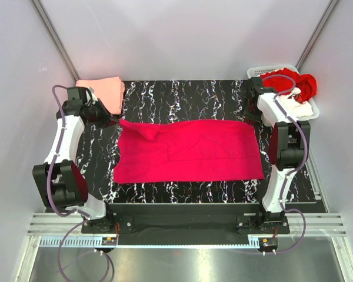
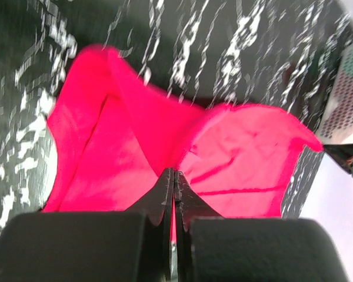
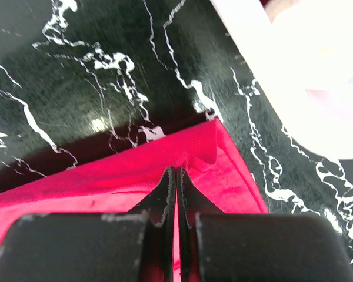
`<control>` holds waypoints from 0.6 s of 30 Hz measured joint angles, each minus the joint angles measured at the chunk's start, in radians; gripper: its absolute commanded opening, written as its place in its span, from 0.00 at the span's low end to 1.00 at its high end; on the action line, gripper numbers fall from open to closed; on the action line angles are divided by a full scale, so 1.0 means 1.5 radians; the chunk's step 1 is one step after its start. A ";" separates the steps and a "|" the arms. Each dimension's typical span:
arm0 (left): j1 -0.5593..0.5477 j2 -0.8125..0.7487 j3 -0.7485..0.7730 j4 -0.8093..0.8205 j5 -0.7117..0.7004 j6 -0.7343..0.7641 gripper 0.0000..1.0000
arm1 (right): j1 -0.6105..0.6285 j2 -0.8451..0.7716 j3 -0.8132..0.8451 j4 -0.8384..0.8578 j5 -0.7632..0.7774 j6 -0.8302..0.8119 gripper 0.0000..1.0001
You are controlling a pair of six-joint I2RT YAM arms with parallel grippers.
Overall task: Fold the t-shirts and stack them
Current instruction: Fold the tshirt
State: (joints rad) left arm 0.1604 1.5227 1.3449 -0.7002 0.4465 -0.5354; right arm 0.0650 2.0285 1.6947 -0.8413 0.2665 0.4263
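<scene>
Salmon-pink t-shirt [image 1: 103, 89] lies folded at 10 o'clock on the marble table [image 1: 182, 94]. Beside it, the left gripper [image 2: 174, 171] pinches the far-left corner of the magenta t-shirt [image 1: 188, 153], which is spread across the centre. The right gripper [image 3: 175, 170] pinches its far-right corner. At 2 o'clock, the basket [image 1: 270, 70] holds a red t-shirt [image 1: 303, 82] and a white t-shirt [image 1: 297, 108].

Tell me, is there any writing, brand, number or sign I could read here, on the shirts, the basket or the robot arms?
None can be read.
The magenta t-shirt, the salmon t-shirt, the white basket, the left arm and the right arm show no print, label or number in these views.
</scene>
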 measured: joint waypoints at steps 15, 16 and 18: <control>-0.001 -0.107 -0.113 -0.023 -0.001 0.008 0.00 | -0.001 -0.117 -0.120 0.016 0.004 0.000 0.00; -0.001 -0.112 -0.113 -0.025 -0.001 0.009 0.00 | -0.001 -0.124 -0.128 0.017 0.004 0.000 0.00; -0.001 -0.120 -0.113 -0.032 -0.002 0.009 0.00 | 0.000 -0.133 -0.140 0.018 0.005 0.000 0.00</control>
State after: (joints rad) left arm 0.1596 1.3422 1.1751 -0.7475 0.4431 -0.5220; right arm 0.0647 1.8286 1.4841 -0.8139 0.2741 0.4263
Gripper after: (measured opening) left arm 0.007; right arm 0.012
